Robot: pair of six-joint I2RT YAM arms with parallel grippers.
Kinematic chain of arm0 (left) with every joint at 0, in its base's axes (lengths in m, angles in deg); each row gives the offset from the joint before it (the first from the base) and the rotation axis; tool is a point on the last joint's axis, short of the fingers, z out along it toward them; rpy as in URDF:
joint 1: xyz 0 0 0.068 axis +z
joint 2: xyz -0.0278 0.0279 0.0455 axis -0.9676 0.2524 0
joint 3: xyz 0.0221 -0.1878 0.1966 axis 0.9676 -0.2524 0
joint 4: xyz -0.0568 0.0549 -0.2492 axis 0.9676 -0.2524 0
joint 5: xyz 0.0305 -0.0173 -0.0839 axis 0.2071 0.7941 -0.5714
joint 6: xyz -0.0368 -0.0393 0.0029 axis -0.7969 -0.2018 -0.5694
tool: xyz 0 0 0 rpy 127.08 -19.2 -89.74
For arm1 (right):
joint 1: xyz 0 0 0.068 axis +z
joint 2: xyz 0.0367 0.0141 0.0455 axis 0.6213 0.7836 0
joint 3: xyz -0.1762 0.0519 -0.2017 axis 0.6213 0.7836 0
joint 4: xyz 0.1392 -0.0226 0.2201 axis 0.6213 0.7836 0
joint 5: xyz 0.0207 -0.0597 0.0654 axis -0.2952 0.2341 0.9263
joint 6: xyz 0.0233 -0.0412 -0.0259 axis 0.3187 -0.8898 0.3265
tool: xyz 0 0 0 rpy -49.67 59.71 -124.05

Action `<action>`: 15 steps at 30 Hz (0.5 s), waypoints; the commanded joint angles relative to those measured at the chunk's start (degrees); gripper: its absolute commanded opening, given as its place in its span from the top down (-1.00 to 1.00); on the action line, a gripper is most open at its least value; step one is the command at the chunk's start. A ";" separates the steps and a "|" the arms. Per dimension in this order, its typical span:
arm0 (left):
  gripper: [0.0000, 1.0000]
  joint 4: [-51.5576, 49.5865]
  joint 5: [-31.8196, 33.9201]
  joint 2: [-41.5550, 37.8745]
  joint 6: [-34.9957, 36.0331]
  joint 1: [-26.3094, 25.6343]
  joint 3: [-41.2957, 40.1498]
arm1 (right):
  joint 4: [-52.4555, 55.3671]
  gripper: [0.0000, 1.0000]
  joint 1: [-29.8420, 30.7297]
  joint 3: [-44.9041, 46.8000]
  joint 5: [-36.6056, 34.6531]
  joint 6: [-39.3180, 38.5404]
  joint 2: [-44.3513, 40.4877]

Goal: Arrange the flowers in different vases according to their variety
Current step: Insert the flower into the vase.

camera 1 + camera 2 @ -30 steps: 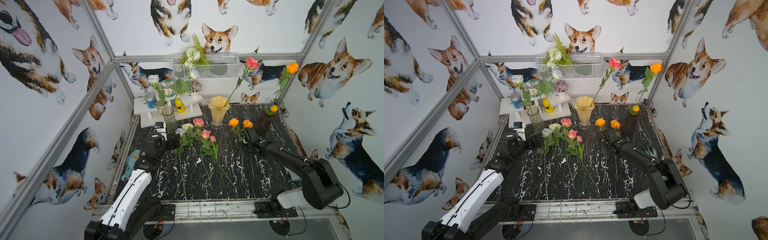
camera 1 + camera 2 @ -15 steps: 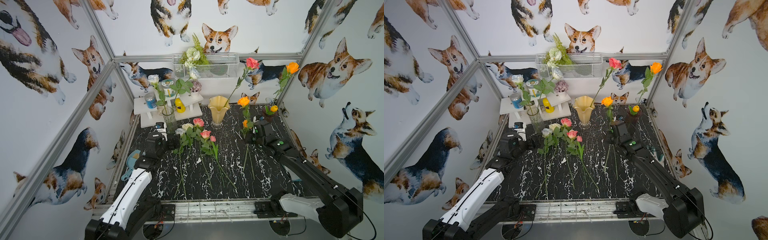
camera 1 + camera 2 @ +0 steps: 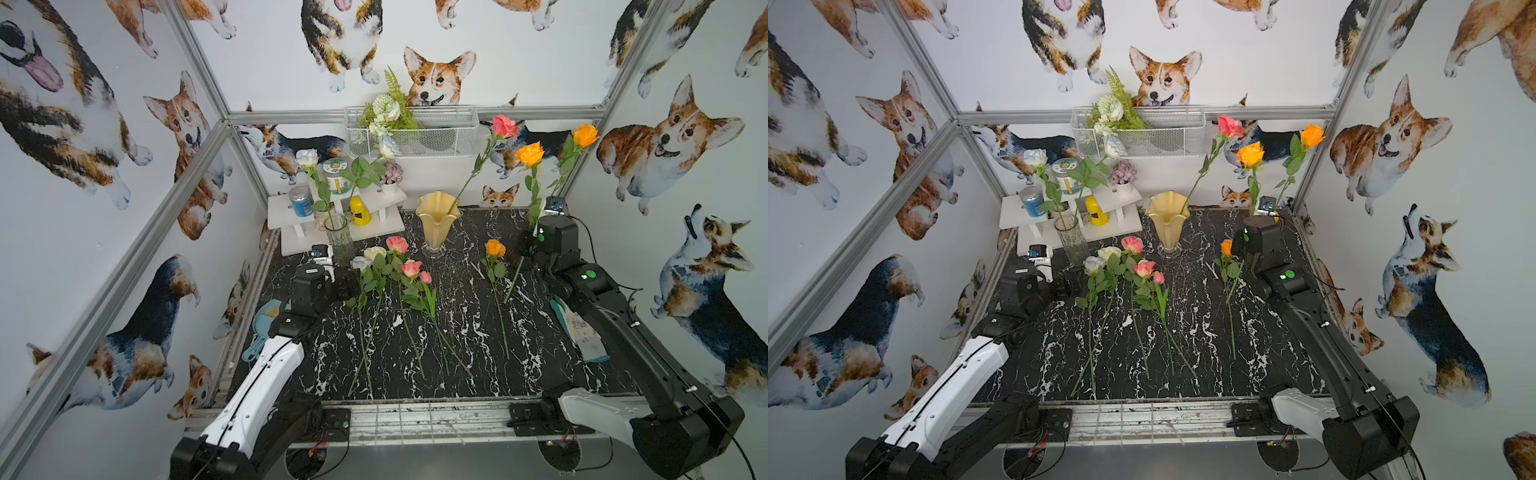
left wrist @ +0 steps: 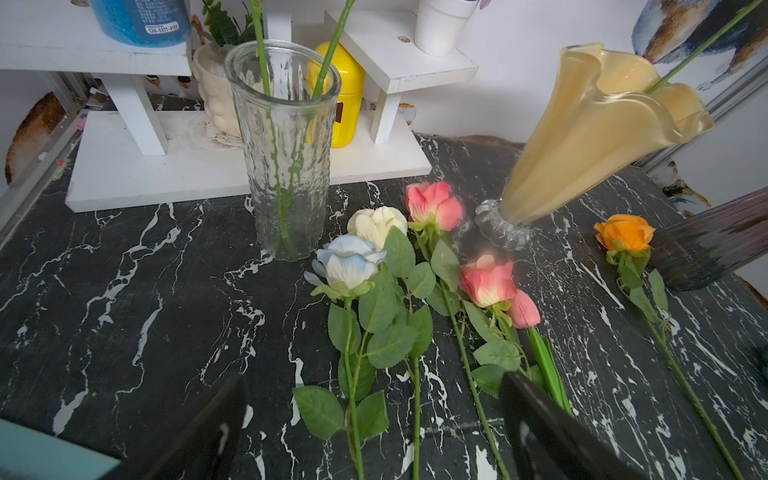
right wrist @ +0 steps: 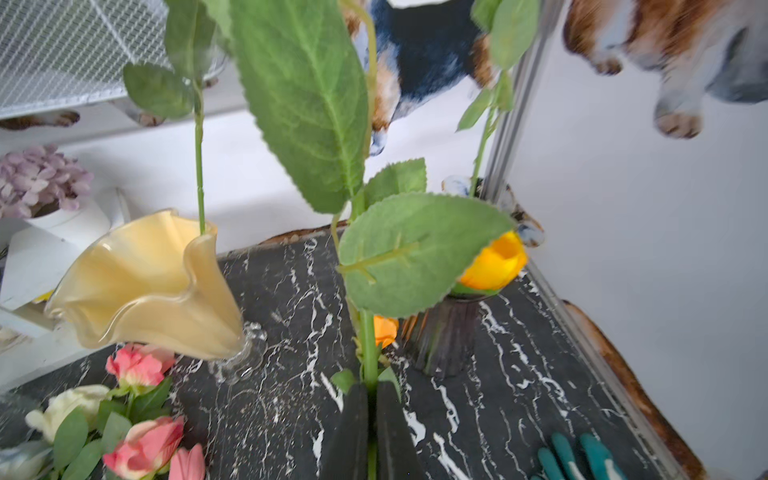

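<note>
Right tool (image 5: 371, 388) is clamped on the stem of an orange rose (image 3: 530, 153), holding it upright just beside the dark purple vase (image 5: 440, 340). Looks like mid-delivery to me, and next the stem end has to clear that vase's rim and drop in. Left tool (image 4: 374, 395) is wide open, empty, well away from it.

Robot test booth, aluminium frame (image 3: 291, 118), corgi-print walls (image 3: 270, 54)

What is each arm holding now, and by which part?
The right gripper holds the orange rose, fingers shut on its stem under the leaves. The left gripper holds nothing.
</note>
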State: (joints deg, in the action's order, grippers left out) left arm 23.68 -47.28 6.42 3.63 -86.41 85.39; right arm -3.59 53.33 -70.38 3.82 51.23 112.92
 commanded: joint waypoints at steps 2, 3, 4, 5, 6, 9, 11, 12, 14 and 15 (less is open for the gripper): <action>-1.00 0.51 0.16 0.20 -0.02 -0.05 0.06 | -8.53 1.00 -1.52 -1.94 -4.39 -5.81 -1.73; -1.00 0.44 0.08 0.33 0.05 -0.05 0.14 | -9.59 1.00 -1.99 -2.42 -5.08 -6.80 -1.90; -1.00 0.55 0.07 0.38 -0.01 -0.05 0.15 | -10.63 1.00 -2.53 -3.11 -5.99 -8.02 -2.08; -1.00 0.60 0.07 0.38 -0.02 -0.05 0.15 | -11.70 1.00 -2.90 -3.60 -6.86 -8.90 -2.13; -1.00 0.62 0.00 0.44 -0.04 -0.05 0.10 | -13.17 1.00 -3.41 -4.02 -7.81 -10.31 -2.29; -1.00 0.62 -0.01 0.50 -0.05 -0.05 0.09 | -15.56 1.00 -5.31 -6.61 -9.54 -13.75 -1.53; -1.00 0.59 0.07 0.39 -0.01 -0.05 0.06 | -16.76 1.00 -6.87 -8.21 -10.39 -15.53 -0.65; -1.00 0.52 0.07 0.34 0.00 -0.05 0.06 | -17.96 1.00 -7.77 -8.58 -10.59 -16.53 -0.30; -1.00 0.62 0.16 0.23 -0.05 -0.05 0.02 | -20.52 1.00 -8.93 -8.96 -11.77 -18.47 0.34; -1.00 0.57 0.16 0.25 -0.05 -0.05 0.06 | -21.97 1.00 -9.61 -8.88 -12.60 -19.51 0.60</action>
State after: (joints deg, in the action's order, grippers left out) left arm 23.70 -47.30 6.75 3.66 -86.41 85.39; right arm -19.13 44.74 -78.71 -5.75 36.33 113.05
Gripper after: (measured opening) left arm 0.998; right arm 0.083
